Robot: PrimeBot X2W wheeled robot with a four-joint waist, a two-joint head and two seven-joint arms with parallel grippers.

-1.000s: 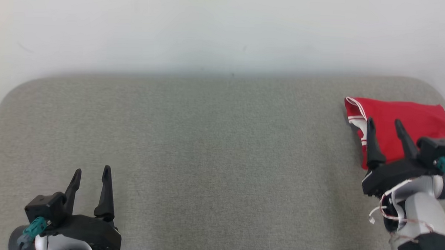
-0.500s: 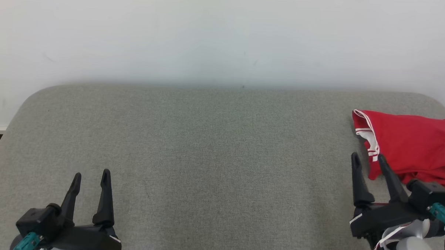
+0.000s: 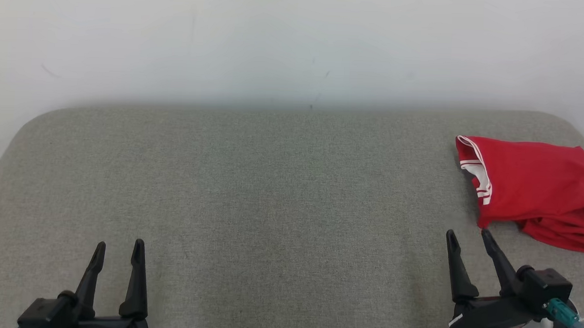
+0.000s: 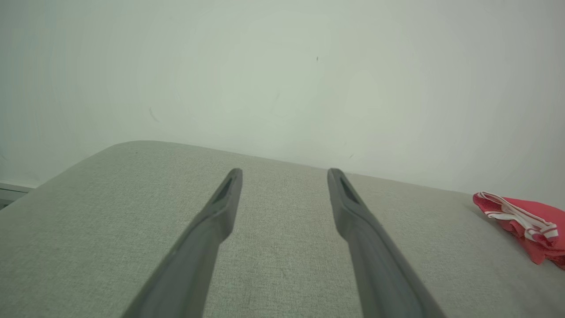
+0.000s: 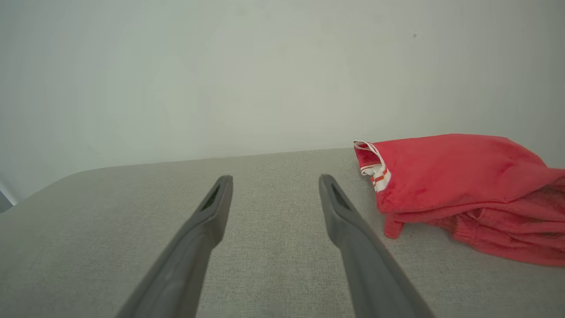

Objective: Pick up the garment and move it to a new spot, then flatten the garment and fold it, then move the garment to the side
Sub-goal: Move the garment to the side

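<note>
The red garment [image 3: 534,187], edged with white striped trim at one opening, is lying as a doubled-over bundle at the far right end of the bench, close to its rounded corner and the wall. The grey fabric-covered bench [image 3: 271,192] is stretching wide across the room in front of me, and nothing else is sitting on it. The garment's top layer is lying fairly smooth, while its near right edge is bunching into rumpled folds.

The right gripper [image 3: 468,233] is hovering low over the bench just short of the garment's near left corner, not touching it, its fingers [image 5: 348,221] standing spread and empty. The left gripper [image 3: 119,244] is waiting well apart at the other end, fingers likewise spread with nothing between them.

To my eye the job is looking all but finished: the cloth is sitting folded and off to the side, with both arms clear. Only that untidy edge is hinting at anything left to neaten.
</note>
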